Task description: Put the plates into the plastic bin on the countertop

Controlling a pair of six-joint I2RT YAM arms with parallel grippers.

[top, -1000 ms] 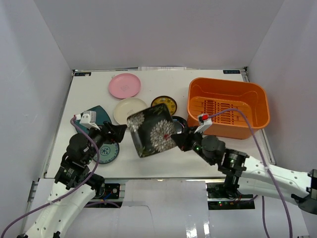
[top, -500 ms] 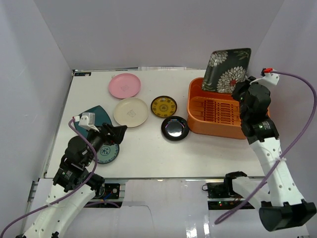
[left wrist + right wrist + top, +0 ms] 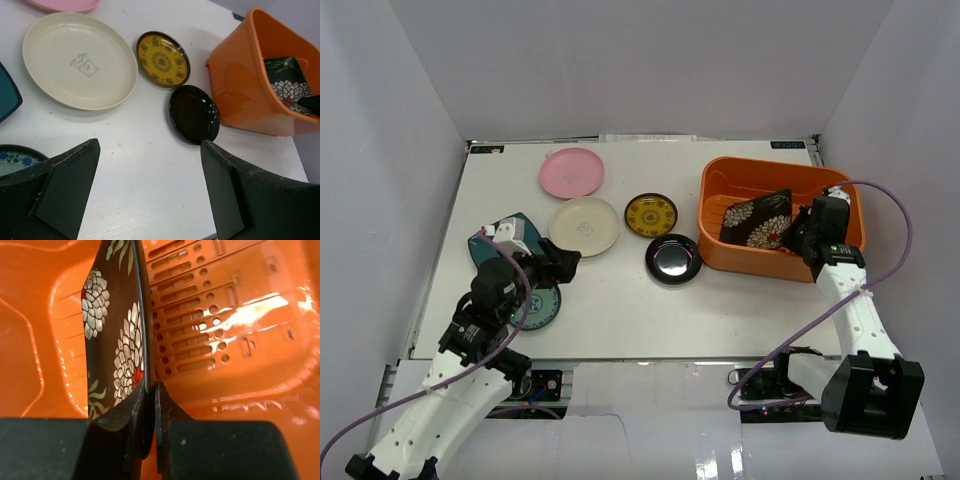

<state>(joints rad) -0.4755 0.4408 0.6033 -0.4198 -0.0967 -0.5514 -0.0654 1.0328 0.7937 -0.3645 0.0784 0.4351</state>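
My right gripper (image 3: 802, 232) is shut on the rim of the square black flowered plate (image 3: 757, 220) and holds it tilted inside the orange bin (image 3: 840, 185). In the right wrist view the plate (image 3: 112, 340) stands on edge between my fingers (image 3: 149, 390) over the bin's slotted bottom (image 3: 225, 315). My left gripper (image 3: 555, 265) is open and empty above the countertop (image 3: 620, 300). In its wrist view (image 3: 149, 150) it faces the cream plate (image 3: 80, 60), the yellow plate (image 3: 163, 59) and the glossy black plate (image 3: 194, 114).
The pink plate (image 3: 571, 173) lies at the back. The dark teal square plate (image 3: 510, 232) and the teal-patterned plate (image 3: 538, 308) lie under my left arm. The bin stands at the table's right edge, with white walls all around.
My right arm carried the flowered plate from the table's middle, up over the bin's far side, then down into the bin. My left arm shifted slightly.
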